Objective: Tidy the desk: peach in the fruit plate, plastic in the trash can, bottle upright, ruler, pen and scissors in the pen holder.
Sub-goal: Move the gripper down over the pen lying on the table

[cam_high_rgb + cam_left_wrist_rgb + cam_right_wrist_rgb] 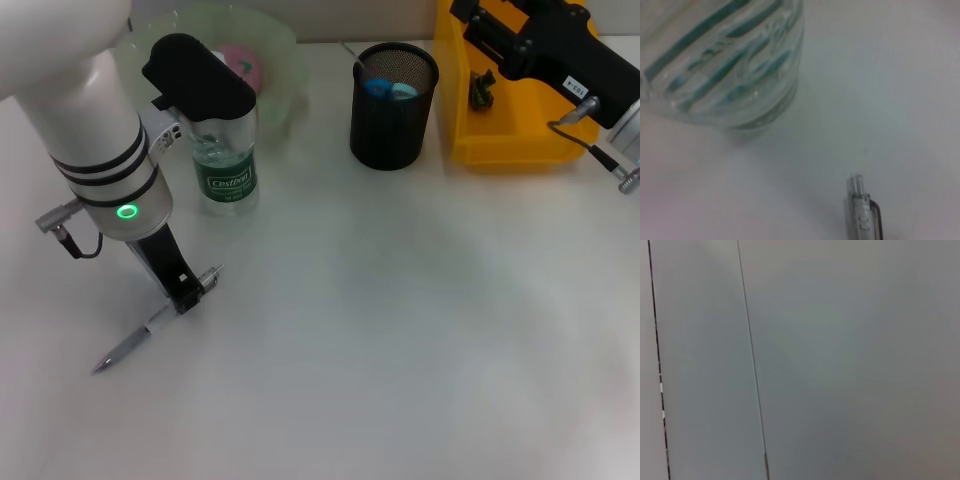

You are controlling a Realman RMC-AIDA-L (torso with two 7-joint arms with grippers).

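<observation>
On the white tabletop (420,330) the left hand (185,297) is down on the pen (150,325), fingers shut around it, so next the pen must be lifted into the black pen holder (394,105), while the right hand (480,85), whose fingers are part open, waits over the yellow bin (500,145).

Desk (400,330) — smooth, matt white surface, faint sheen. Bottle (226,160) — clear, ribbed plastic with a glossy green printed label. Pen (150,325): translucent plastic barrel, shiny, dark clip. Pen holder (394,105): black wire mesh, matt. Fruit plate (275,50): pale green translucent plastic, glossy. Yellow bin (510,130): smooth moulded plastic. Left arm (95,130) shell is glossy white plastic with black bands.
</observation>
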